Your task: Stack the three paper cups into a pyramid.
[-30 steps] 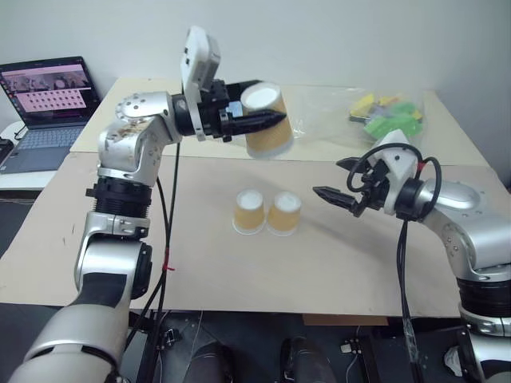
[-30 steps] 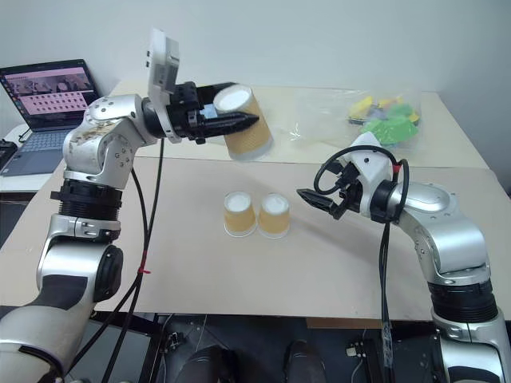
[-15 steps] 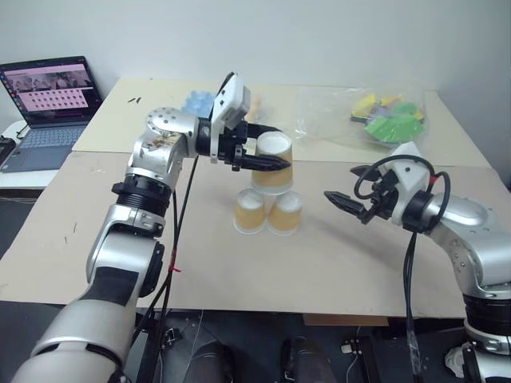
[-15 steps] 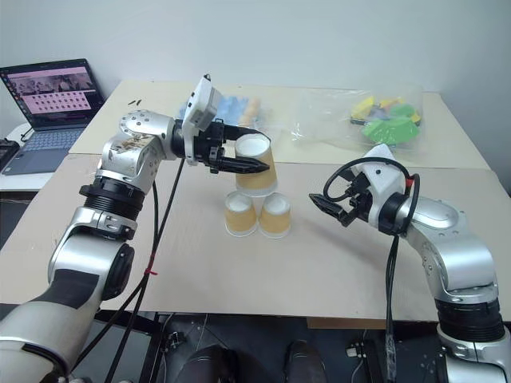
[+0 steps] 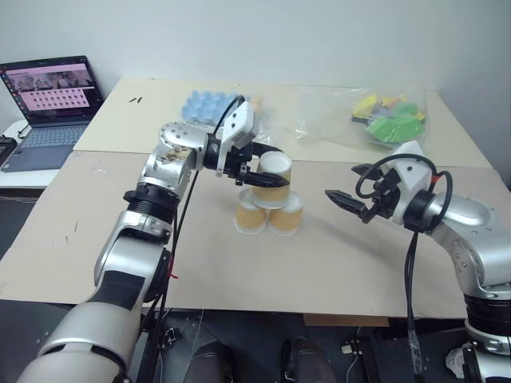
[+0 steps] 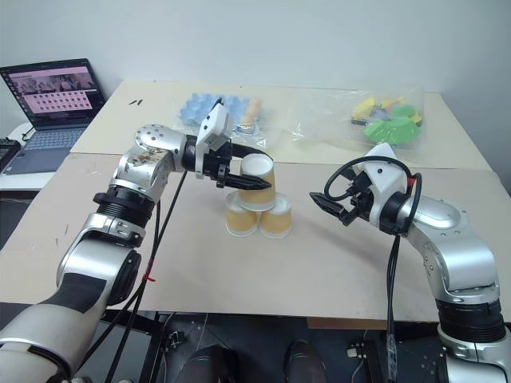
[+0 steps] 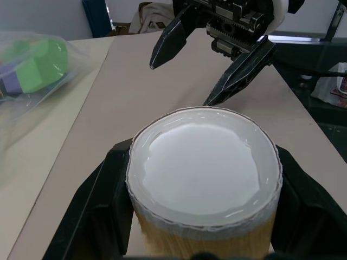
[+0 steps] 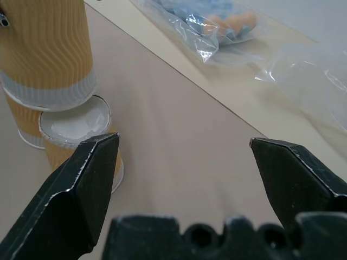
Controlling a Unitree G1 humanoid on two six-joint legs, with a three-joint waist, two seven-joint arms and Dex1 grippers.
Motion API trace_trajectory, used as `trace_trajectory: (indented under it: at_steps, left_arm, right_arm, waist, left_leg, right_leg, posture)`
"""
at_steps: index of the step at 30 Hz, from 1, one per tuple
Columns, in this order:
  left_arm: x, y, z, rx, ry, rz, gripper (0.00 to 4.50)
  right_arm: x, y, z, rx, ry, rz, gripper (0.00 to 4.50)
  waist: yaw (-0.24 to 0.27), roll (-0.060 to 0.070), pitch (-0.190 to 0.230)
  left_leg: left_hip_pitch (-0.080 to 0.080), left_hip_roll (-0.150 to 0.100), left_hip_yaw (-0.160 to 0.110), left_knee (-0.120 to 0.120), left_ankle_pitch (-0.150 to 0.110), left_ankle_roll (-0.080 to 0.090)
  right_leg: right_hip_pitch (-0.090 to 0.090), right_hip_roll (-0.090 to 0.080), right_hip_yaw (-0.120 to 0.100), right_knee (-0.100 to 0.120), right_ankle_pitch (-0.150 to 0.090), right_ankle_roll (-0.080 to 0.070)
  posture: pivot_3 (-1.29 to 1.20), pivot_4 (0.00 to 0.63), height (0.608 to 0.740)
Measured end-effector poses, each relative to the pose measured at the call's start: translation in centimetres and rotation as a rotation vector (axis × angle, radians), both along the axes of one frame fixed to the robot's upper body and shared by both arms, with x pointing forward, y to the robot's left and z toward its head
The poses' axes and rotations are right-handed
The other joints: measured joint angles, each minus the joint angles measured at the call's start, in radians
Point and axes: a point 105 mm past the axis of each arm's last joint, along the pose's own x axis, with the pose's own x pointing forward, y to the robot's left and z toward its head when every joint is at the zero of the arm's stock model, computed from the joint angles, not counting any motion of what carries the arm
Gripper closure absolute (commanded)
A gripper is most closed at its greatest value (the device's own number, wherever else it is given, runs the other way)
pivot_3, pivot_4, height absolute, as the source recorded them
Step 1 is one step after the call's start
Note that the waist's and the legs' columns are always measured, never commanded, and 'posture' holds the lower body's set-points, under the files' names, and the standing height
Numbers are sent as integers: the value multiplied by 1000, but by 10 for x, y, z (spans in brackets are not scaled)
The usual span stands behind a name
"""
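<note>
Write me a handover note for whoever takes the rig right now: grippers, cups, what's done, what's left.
Left gripper: shut on the third yellow-orange paper cup with white rim, upside down, held over the seam of the base pair.
Right gripper: open, empty, off to the right of the cups above the beige table.
Two base paper cups: upside down, side by side, touching.
Done: base row set, top cup brought onto or just above it; contact cannot be confirmed.
Left: check it sits on both bases, open the left gripper, withdraw without nudging the stack.
</note>
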Motion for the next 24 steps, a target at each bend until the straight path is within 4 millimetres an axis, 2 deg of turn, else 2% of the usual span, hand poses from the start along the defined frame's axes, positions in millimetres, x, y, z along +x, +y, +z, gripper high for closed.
trace_trajectory:
  at_steps: [15, 17, 18, 20, 24]
  left_arm:
    - [6, -8, -6, -4, -9, 5, 1825]
    - [7, -8, -6, -7, -9, 5, 911]
    - [7, -9, -6, -5, -9, 5, 742]
    - [8, -9, -7, 1, -3, 6, 42]
    - [8, -9, -8, 9, -1, 7, 42]
  right_arm:
    - [-3, -1, -2, -1, 1, -6, 0]
    - [-4, -2, -5, 0, 6, -12, 0]
    - [-4, -3, -5, 0, 6, -16, 0]
    - [-4, -3, -3, -1, -1, -18, 0]
    - [-5, -3, -2, -1, -9, -22, 0]
  waist:
    - [2, 0, 0]
    - [3, 0, 0]
    - [2, 0, 0]
    - [1, 0, 0]
    - [1, 0, 0]
  left_leg:
    - [0, 0, -1, 1, 0, 0]
    - [0, 0, -1, 1, 0, 1]
    - [0, 0, -1, 1, 0, 1]
    - [0, 0, -1, 1, 0, 1]
    - [0, 0, -1, 1, 0, 1]
  right_leg:
    - [1, 0, 0, 0, 0, 0]
    - [1, 0, 0, 0, 0, 0]
    - [1, 0, 0, 0, 0, 0]
    - [1, 0, 0, 0, 0, 0]
    - [0, 0, 0, 0, 0, 0]
  posture:
    - [0, 150, 735]
    - [0, 150, 735]
    - [0, 150, 735]
    - [0, 150, 735]
    - [0, 150, 735]
